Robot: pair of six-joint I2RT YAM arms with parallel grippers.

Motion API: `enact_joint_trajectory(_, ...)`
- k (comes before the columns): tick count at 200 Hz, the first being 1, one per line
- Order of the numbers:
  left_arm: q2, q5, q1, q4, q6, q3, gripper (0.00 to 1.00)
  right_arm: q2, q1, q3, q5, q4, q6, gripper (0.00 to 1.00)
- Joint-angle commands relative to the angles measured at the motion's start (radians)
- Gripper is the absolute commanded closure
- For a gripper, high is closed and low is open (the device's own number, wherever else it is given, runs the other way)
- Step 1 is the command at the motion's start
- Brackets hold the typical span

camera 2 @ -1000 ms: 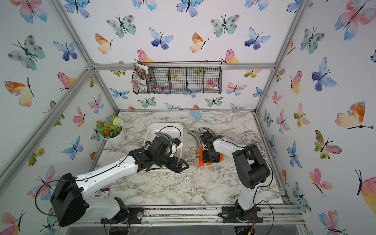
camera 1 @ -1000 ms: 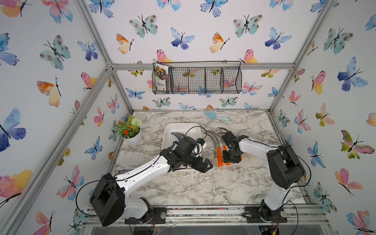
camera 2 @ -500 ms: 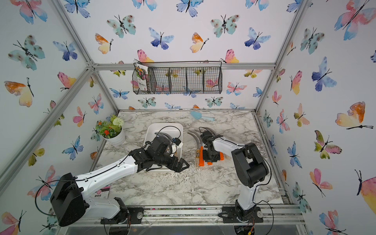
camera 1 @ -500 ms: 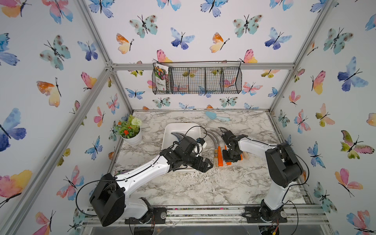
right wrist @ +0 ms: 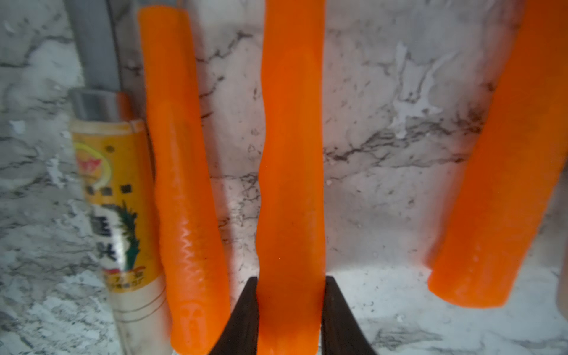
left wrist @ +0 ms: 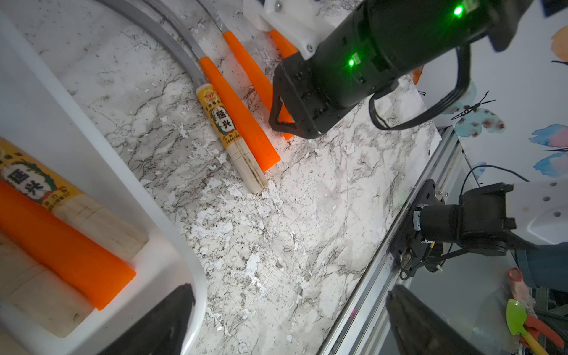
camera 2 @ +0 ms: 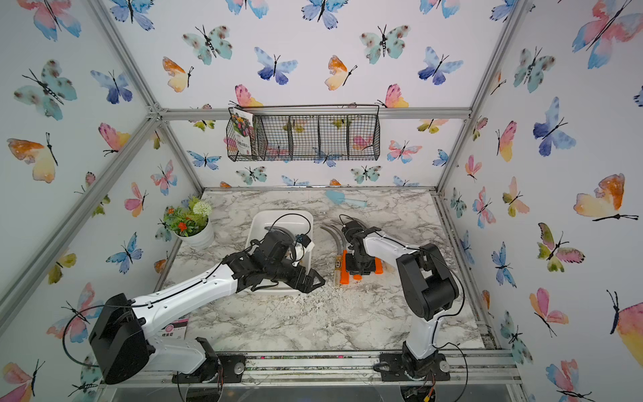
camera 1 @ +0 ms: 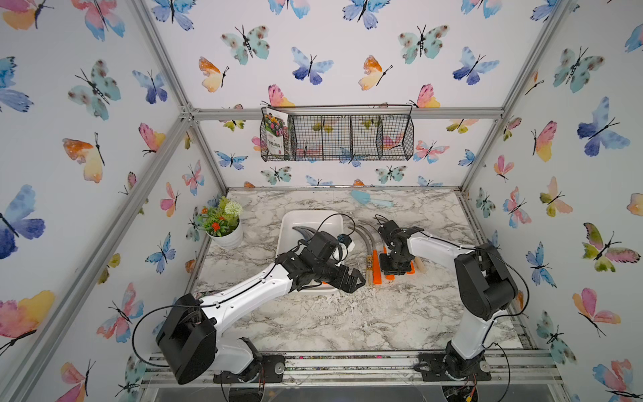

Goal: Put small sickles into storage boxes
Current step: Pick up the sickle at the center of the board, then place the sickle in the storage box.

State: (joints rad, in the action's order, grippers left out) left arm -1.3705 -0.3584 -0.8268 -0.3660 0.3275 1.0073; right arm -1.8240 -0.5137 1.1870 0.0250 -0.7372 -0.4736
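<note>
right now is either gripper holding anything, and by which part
The right gripper is shut on an orange-handled sickle, gripping its handle near the butt end. The left gripper is open and empty.

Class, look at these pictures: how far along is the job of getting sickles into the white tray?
Done: the white tray holds an orange-handled sickle and a labelled wooden sickle. In hand: the right gripper is shut on an orange handle; the left gripper hangs open near the tray. Left: that one plus at least three more: a second labelled sickle, its orange neighbour, a farther orange one.
</note>
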Motion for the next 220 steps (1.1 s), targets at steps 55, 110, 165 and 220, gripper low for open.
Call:
enact_joint_trajectory(55, 0.005, 0.061, -0.005, -0.050, -0.023, 0.076, 0.02, 0.040, 0.005, 0.097, -0.003, -0.098, 0.015, 0.91)
enact_joint_trajectory(110, 0.040, 0.102, -0.005, -0.073, -0.018, 0.084, 0.02, 0.060, 0.005, 0.141, -0.047, -0.118, 0.016, 0.94)
enact_joint_trajectory(165, 0.102, 0.154, -0.003, -0.091, -0.007, 0.053, 0.02, 0.074, -0.024, 0.178, -0.074, -0.128, 0.005, 0.94)
enact_joint_trajectory(220, 0.174, 0.197, -0.002, -0.112, 0.010, -0.005, 0.02, 0.045, -0.088, 0.247, -0.075, -0.141, -0.023, 0.94)
